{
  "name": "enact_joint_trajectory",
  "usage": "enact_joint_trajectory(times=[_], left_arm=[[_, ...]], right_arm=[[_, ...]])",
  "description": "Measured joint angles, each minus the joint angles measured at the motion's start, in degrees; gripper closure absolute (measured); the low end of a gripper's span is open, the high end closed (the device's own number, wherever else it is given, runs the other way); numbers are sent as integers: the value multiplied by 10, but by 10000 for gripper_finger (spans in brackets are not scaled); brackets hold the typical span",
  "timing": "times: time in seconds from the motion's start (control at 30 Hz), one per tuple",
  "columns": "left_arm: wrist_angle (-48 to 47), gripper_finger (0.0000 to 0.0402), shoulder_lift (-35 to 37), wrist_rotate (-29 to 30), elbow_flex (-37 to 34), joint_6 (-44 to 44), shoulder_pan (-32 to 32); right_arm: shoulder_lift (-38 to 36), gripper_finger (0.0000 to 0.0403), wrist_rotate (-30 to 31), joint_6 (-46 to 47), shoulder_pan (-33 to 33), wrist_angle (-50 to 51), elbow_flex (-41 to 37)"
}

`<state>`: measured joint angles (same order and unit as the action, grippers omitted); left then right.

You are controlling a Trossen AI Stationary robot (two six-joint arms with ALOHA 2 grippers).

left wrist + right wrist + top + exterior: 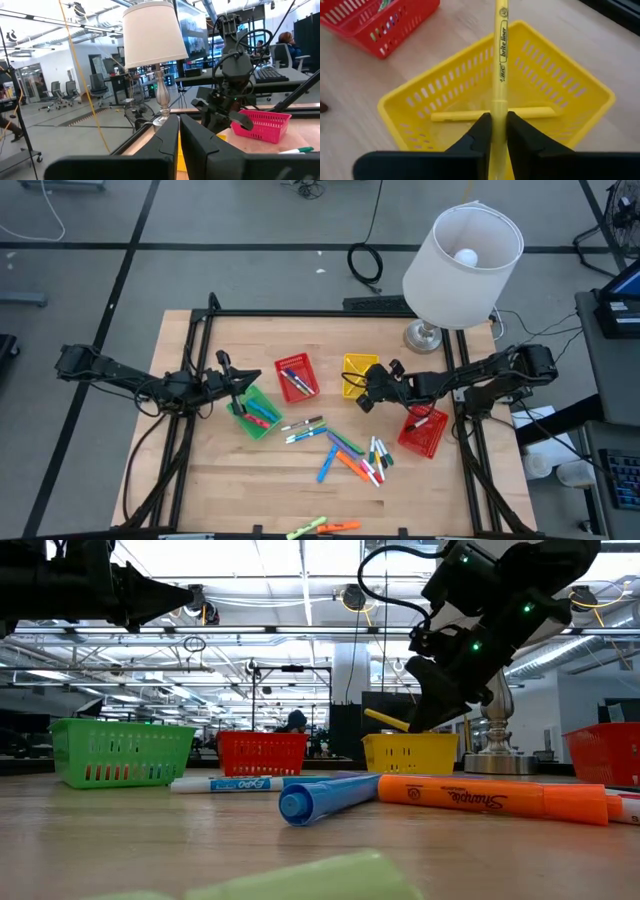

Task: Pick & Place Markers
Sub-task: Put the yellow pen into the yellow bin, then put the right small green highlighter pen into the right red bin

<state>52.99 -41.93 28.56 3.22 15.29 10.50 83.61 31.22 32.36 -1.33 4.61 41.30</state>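
Right gripper (498, 131) over yellow mesh plastic basket (570, 85), fingers clamped on slim yellow highlighter marker (500, 45).
Held marker angled across basket interior; second yellow marker (470, 116) flat on basket floor. Left gripper (237, 384) above green mesh basket (262, 425), fingers closed, empty. Loose coloured markers (345, 452) scattered mid-table.

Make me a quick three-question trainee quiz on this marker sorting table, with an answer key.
1. True or false: the right end effector holds a yellow highlighter over the yellow basket.
2. What already lies inside that basket?
3. Which basket is the left end effector above: A green, B red, C yellow?

Key: 1 true. 2 another yellow highlighter. 3 A, the green basket.
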Motion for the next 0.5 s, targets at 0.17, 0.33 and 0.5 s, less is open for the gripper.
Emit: enact_joint_trajectory(times=[0.17, 0.33, 0.5], left_arm=[[0, 376, 0, 0, 0, 0, 0], [0, 376, 0, 0, 0, 0, 0], [0, 376, 0, 0, 0, 0, 0]], right_arm=[[0, 332, 0, 5, 0, 0, 0], [0, 325, 0, 1, 0, -1, 0], [-19, 332, -4, -36, -4, -8, 0]])
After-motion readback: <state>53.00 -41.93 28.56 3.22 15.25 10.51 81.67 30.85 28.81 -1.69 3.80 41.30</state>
